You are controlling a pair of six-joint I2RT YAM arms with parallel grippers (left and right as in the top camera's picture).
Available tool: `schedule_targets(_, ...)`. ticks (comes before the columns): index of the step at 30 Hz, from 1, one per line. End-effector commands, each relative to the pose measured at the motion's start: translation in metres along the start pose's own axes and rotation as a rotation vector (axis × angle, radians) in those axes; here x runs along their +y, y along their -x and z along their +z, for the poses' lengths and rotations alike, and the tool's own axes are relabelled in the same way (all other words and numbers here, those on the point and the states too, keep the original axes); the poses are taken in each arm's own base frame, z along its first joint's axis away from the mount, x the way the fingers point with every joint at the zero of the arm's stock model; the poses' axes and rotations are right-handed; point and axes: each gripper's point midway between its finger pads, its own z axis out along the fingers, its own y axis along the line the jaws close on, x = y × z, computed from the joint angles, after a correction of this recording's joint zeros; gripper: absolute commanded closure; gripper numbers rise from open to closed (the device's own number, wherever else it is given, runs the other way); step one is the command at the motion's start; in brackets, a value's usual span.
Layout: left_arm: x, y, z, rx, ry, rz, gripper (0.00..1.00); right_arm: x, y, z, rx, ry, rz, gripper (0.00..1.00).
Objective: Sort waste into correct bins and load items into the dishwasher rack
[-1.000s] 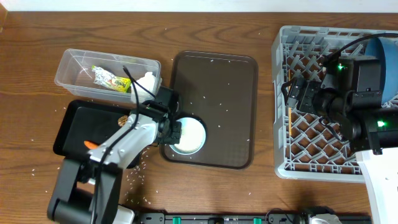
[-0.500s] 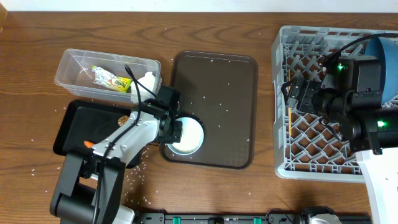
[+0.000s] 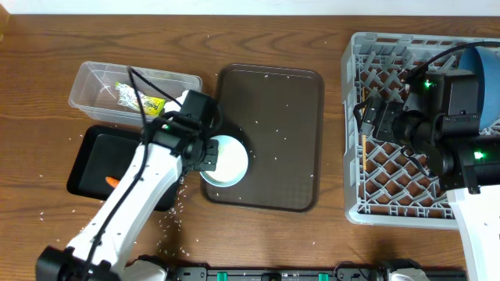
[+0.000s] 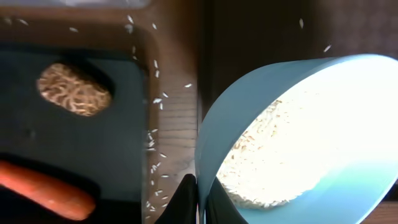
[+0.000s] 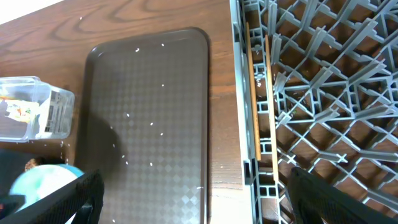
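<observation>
My left gripper [image 3: 208, 154] [image 4: 202, 188] is shut on the rim of the light-blue bowl [image 3: 226, 161] [image 4: 249, 106], which is tilted and holds white rice [image 4: 264, 165]. The bowl hangs at the front left corner of the brown serving tray [image 3: 273, 117], beside the black tray [image 3: 90, 156] [image 4: 93, 143] that holds the carrot [image 3: 112, 181] [image 4: 43, 190] and the brown food lump [image 4: 74, 89]. The clear tub [image 3: 94, 84] holds the wrapper [image 3: 141, 100]. Over the rack's [image 3: 391, 191] [image 5: 323, 81] left edge my right gripper [image 3: 367, 117] [image 5: 196, 194] stands open and empty. Chopsticks [image 5: 255, 93] lie in the rack.
A dark-blue plate [image 3: 486, 74] stands at the rack's far right, partly behind my right arm. Loose rice grains are scattered on the wooden table [image 3: 47, 47] and on the serving tray [image 5: 149, 112]. The bowl [image 5: 40, 180] shows at the lower left of the right wrist view.
My left gripper has shut on the bowl's rim, and the arm has swung up and left, shifting and tilting the bowl toward the black tray. The right arm has not moved.
</observation>
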Motion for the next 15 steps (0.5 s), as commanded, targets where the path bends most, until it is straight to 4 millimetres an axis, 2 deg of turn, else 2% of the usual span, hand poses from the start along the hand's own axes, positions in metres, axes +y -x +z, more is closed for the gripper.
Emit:
schedule_targets(1,0.005,0.003,-0.004,-0.014,0.026,-0.014,0.94,0.002,0.003,-0.002,-0.007,0.005,0.007,0.12)
schedule_targets(8,-0.031,0.012,0.014,0.0,-0.127,0.004,0.94,0.002,0.002,-0.002,-0.006,0.005,0.007,0.12)
schedule_targets(15,-0.055,0.01,0.056,0.062,-0.166,0.043,0.94,0.002,0.002,-0.002,-0.003,0.004,0.007,0.12)
